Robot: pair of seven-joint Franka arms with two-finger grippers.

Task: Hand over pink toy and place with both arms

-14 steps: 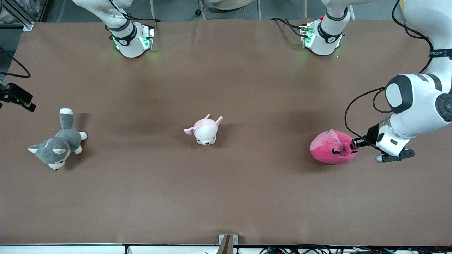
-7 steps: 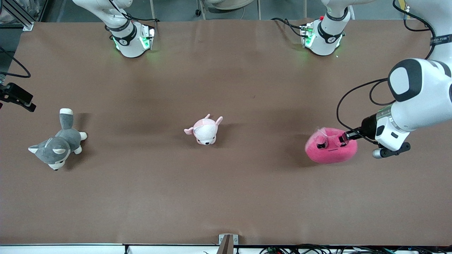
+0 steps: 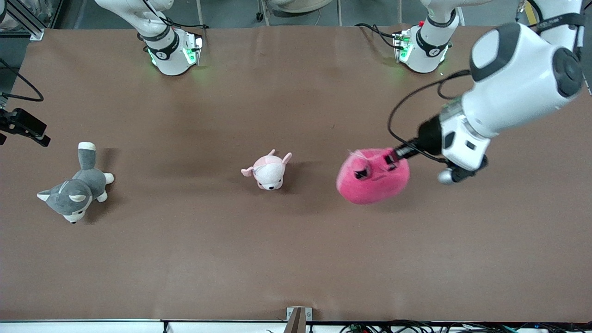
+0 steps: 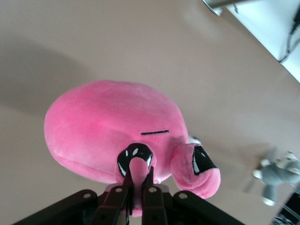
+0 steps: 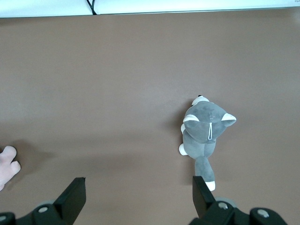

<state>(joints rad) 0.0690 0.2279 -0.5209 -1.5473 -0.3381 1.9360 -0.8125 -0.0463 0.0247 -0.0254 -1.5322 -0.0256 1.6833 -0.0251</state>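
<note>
The pink toy (image 3: 372, 178) is a round hot-pink plush with dark angry eyes. It hangs above the table between the small pale plush and the left arm's end, with its shadow on the cloth below. My left gripper (image 3: 392, 159) is shut on a small pink flap at the toy's top. In the left wrist view the fingertips (image 4: 138, 176) pinch that flap beside an eye, and the toy's body (image 4: 108, 126) hangs past them. My right gripper (image 5: 138, 185) is open and empty, high over the table, and waits. It shows at the left edge of the front view.
A pale pink-and-white plush animal (image 3: 267, 171) lies mid-table. A grey-and-white plush dog (image 3: 74, 192) lies toward the right arm's end and also shows in the right wrist view (image 5: 206, 131). My right gripper (image 3: 23, 125) hangs at that table edge.
My left gripper has lifted the pink toy off the table and carried it toward the table's middle. The right arm and both other plush toys have not moved.
</note>
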